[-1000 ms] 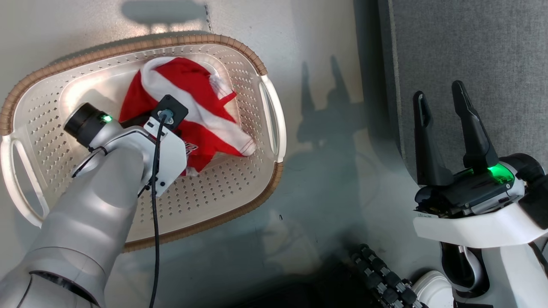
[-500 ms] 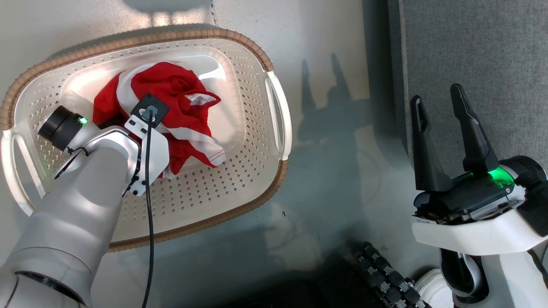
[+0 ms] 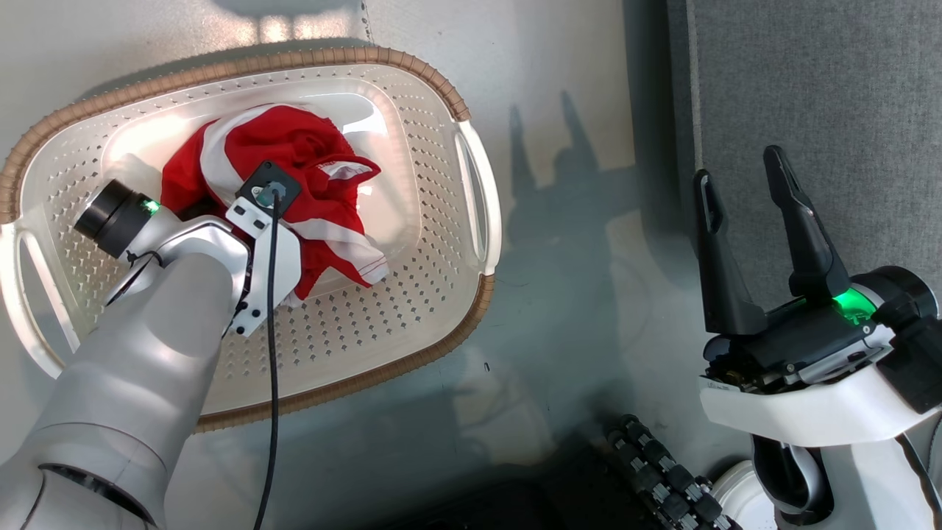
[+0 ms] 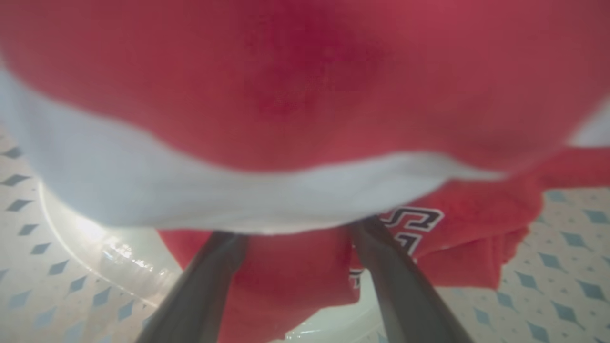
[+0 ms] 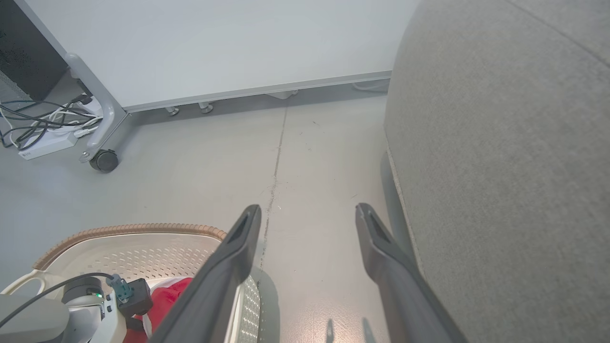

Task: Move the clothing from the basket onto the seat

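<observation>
Clothing: A crumpled red jersey with white stripes (image 3: pixel 294 151) lies bunched in the middle of the basket. The left wrist view catches part of its black, white-outlined numerals on a lower fold.
Basket: Cream, perforated and brown-rimmed (image 3: pixel 412 65), it sits on the grey floor (image 3: pixel 559 81), to the left of the seat and apart from it.
Left gripper: It reaches down into the heap (image 4: pixel 300 232), its two dark fingers spread wide. Red cloth lies between them, and their tips are hidden under a white band.
Right gripper: Its fingers stand apart and empty (image 3: pixel 737 163), poised over the seat's near edge.
Seat: A grey upholstered cushion (image 3: pixel 809 88) fills the right of the head view.
Background: In the right wrist view a pale wheeled panel (image 5: pixel 238 43) stands beyond the basket, with a power strip and tangled cables (image 5: pixel 47 142) beside its caster.
</observation>
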You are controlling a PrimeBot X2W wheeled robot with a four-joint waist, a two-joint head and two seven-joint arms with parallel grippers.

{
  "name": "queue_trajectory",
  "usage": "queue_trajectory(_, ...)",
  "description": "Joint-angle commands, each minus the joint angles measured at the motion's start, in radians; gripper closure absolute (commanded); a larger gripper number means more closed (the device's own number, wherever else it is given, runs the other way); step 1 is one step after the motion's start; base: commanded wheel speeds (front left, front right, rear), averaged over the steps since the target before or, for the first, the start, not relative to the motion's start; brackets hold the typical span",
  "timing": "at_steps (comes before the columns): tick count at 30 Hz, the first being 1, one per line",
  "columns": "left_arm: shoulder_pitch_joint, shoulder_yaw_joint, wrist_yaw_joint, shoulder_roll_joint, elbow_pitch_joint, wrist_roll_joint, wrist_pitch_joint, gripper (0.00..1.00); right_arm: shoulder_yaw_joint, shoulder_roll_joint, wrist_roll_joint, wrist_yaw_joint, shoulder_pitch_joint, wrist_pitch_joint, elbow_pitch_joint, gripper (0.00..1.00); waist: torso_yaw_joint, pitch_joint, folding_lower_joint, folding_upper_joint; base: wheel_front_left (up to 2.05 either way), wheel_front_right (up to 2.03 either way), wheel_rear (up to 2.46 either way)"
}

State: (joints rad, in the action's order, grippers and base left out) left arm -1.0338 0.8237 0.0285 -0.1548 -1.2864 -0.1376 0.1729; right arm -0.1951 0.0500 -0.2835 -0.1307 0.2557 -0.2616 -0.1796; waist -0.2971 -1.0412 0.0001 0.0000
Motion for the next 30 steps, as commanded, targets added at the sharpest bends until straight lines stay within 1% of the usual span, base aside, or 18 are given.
queue_trajectory(1, -0.013, 0.006, -0.004, -0.007, -0.004, 0.0, 0.011, 0.0, 0.006, 0.001, 0.004, 0.0, -0.006, -0.005, -0.006, 0.0, 0.0, 0.0, -0.0001, 0.0, 0.0, 0.0, 0.0)
queue_trajectory(4, -0.011, 0.013, -0.005, -0.011, -0.005, -0.001, 0.045, 0.01, 0.004, 0.001, 0.008, 0.0, -0.006, -0.005, -0.011, 0.0, 0.0, 0.0, -0.0001, 0.0, 0.0, 0.0, 0.0)
queue_trajectory(5, -0.01, 0.014, -0.003, -0.014, -0.006, -0.004, 0.055, 0.53, 0.002, 0.001, 0.009, 0.0, -0.006, -0.005, -0.012, 0.0, -0.001, -0.001, -0.0001, 0.0, 0.0, 0.0, 0.0)
queue_trajectory(6, -0.011, 0.017, 0.002, -0.016, -0.006, -0.005, 0.058, 0.89, 0.001, 0.002, 0.009, 0.0, -0.006, -0.005, -0.013, 0.0, -0.001, -0.001, -0.0001, 0.0, 0.0, 0.0, 0.0)
queue_trajectory(7, -0.012, 0.033, 0.021, -0.017, -0.006, 0.01, 0.047, 1.0, -0.001, 0.001, 0.009, 0.0, -0.006, -0.005, -0.013, 0.0, -0.002, -0.002, -0.0001, 0.0, 0.0, 0.0, 0.0)
queue_trajectory(8, -0.015, 0.049, 0.035, -0.016, -0.005, 0.022, 0.034, 1.0, -0.002, 0.001, 0.008, 0.0, -0.005, -0.005, -0.014, 0.0, -0.003, -0.002, -0.0001, 0.0, 0.0, 0.0, 0.0)
queue_trajectory(11, -0.024, 0.064, 0.044, -0.024, -0.005, 0.03, 0.003, 1.0, -0.011, 0.002, 0.012, 0.0, 0.001, -0.005, -0.007, 0.0, -0.002, -0.003, -0.0001, 0.0, 0.0, 0.0, 0.0)
queue_trajectory(15, -0.021, 0.054, 0.041, -0.037, -0.004, 0.009, 0.006, 1.0, -0.018, 0.001, 0.003, 0.0, 0.024, -0.005, 0.001, 0.0, -0.009, 0.006, -0.0001, 0.0, 0.0, 0.0, 0.0)
queue_trajectory(22, -0.021, 0.04, 0.033, -0.036, -0.003, -0.022, -0.032, 1.0, -0.016, 0.001, -0.014, 0.0, 0.061, -0.005, 0.023, 0.0, -0.026, 0.039, -0.0001, 0.0, 0.0, 0.0, 0.0)
queue_trajectory(26, 0.01, 0.053, 0.019, -0.047, -0.003, -0.019, -0.074, 1.0, -0.027, 0.002, 0.001, 0.0, 0.094, -0.005, 0.042, 0.0, -0.037, 0.095, -0.0001, 0.0, 0.0, 0.0, 0.0)
queue_trajectory(30, 0.043, 0.047, 0.011, -0.038, -0.002, -0.039, -0.11, 1.0, -0.025, 0.002, 0.007, 0.0, 0.102, -0.006, 0.058, 0.0, -0.03, 0.161, -0.0001, 0.0, 0.0, 0.0, 0.0)
